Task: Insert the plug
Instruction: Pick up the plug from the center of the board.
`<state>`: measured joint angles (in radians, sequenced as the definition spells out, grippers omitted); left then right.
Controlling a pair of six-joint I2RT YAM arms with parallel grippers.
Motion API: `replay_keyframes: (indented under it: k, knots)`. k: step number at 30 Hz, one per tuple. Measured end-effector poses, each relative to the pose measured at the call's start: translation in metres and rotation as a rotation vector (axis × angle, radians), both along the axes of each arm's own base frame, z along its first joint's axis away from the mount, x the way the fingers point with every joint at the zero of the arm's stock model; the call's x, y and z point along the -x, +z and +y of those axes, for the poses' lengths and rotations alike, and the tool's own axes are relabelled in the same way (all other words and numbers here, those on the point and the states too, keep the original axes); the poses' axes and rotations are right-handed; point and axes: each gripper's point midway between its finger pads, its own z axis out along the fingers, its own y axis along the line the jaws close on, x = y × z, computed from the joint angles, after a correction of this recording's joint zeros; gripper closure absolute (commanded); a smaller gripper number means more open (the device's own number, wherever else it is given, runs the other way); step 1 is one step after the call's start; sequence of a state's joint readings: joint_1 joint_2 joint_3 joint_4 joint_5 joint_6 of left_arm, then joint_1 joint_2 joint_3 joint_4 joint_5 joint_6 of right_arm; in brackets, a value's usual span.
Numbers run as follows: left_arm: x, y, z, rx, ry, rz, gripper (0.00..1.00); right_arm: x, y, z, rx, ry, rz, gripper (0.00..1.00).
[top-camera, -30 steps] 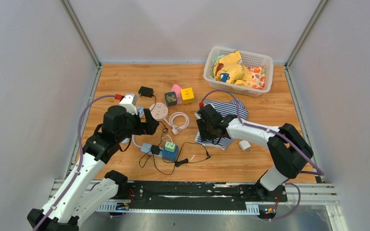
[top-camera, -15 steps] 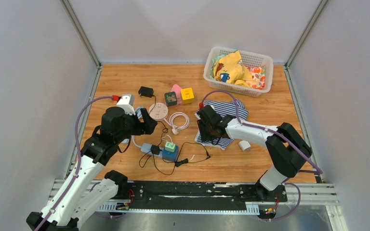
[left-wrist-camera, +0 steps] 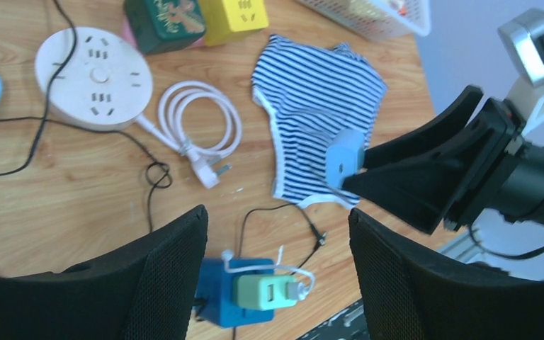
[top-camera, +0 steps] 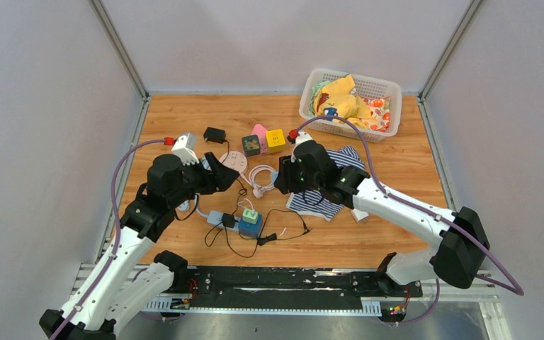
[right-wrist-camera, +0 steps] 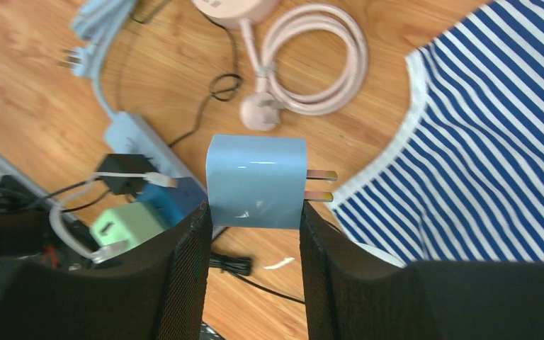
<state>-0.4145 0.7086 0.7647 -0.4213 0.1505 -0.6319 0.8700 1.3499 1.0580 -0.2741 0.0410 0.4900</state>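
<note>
My right gripper is shut on a light blue plug, whose two prongs point right in the right wrist view. It hovers above the table, left of the striped cloth. The plug also shows in the left wrist view. Below it lies a pale blue power strip carrying a black adapter, and beside it a blue cube with a green charger. A round white socket lies further back. My left gripper is open and empty above the blue cube and the green charger.
A white basket of clothes stands at the back right. Green, pink and yellow cubes and a black adapter lie at the back. A coiled pink cable and thin black wires lie mid-table.
My right arm has risen off the striped cloth with the plug and swung left toward the power strips. My left gripper has shifted slightly right.
</note>
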Motion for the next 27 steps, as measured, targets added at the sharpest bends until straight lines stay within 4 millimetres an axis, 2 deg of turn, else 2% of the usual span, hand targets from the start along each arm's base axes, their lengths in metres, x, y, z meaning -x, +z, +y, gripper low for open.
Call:
replay_keyframes:
  k: [5, 13, 22, 27]
  knots:
    - [-0.007, 0.014, -0.014, 0.115, -0.011, -0.016, 0.28, 0.011, 0.025, 0.027, -0.117, 0.041, -0.036, 0.76]
    - [-0.012, 0.017, -0.038, 0.240, -0.082, 0.001, 0.34, 0.028, 0.056, 0.063, -0.245, 0.091, -0.069, 0.76]
    - [-0.010, 0.009, -0.044, 0.286, -0.107, 0.020, 0.46, 0.026, 0.071, 0.083, -0.308, 0.077, -0.102, 0.76]
    - [-0.009, 0.010, -0.046, 0.296, -0.116, 0.010, 0.60, 0.026, 0.073, 0.086, -0.316, 0.065, -0.109, 0.76]
